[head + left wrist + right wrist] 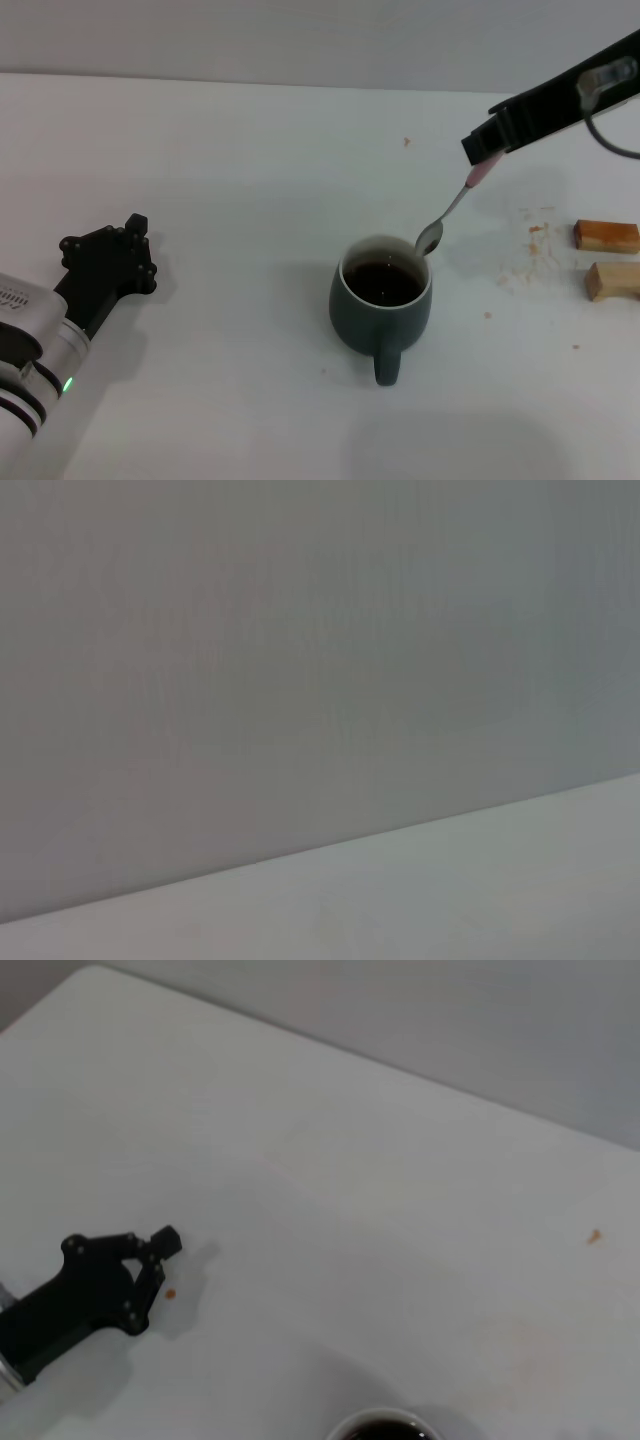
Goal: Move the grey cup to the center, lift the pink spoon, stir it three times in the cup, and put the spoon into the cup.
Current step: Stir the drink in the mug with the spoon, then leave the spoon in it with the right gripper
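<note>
1. The white table (230, 180) fills the head view, and the grey cup (381, 300) sits close to its middle, loop handle at 6 o'clock towards the robot, dark brown liquid inside

2. The left gripper (108, 262) lies low on the table at 9 o'clock from the cup, well apart from it and idle; the right wrist view shows it too (120, 1278); its fingers are shut

3. The right gripper (487, 150) reaches in from 2 o'clock of the cup and is clenched on the pale end of the pink spoon (452, 207), only a short pink stub showing below the fingers

4. Two tan wooden blocks (606, 236) lie at 3 o'clock of the cup, close together, with crumbs scattered between them and the cup

5. The spoon slopes down towards 7 o'clock, its silver bowl at the cup's rim at about 1 o'clock; whether it touches the rim or hangs just over it cannot be told

6. The step in hand looks like entering or leaving the stir. To do it well, I judge, hold the grip firm, carry the bowl inward past the rim before lowering, and circle small so the cup is not pushed off centre
</note>
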Controlling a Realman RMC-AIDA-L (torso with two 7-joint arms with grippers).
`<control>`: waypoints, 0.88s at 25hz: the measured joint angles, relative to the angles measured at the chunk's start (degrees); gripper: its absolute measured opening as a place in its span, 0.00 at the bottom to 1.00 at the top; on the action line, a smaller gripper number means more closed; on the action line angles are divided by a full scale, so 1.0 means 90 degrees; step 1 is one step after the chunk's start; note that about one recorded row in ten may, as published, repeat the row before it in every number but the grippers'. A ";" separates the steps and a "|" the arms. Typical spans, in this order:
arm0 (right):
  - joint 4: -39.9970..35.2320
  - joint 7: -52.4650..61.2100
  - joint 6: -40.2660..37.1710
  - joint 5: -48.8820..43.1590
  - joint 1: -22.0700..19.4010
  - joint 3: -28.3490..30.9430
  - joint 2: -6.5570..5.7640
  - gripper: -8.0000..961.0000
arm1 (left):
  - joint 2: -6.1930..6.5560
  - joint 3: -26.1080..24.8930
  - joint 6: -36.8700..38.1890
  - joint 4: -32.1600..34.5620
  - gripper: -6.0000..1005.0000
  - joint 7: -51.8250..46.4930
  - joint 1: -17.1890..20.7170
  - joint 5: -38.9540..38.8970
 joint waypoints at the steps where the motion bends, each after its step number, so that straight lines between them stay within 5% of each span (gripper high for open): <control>1: -0.0064 0.0000 0.0039 0.0000 -0.0001 -0.0055 0.0000 0.08 | 0.0000 -0.0001 0.0000 0.0000 0.00 0.0000 -0.0001 0.0000; 22: -0.1190 -0.0027 0.1078 0.0075 0.0072 -0.1058 -0.0028 0.08 | -0.0008 0.0006 -0.0027 0.0019 0.00 0.0000 -0.0002 0.0000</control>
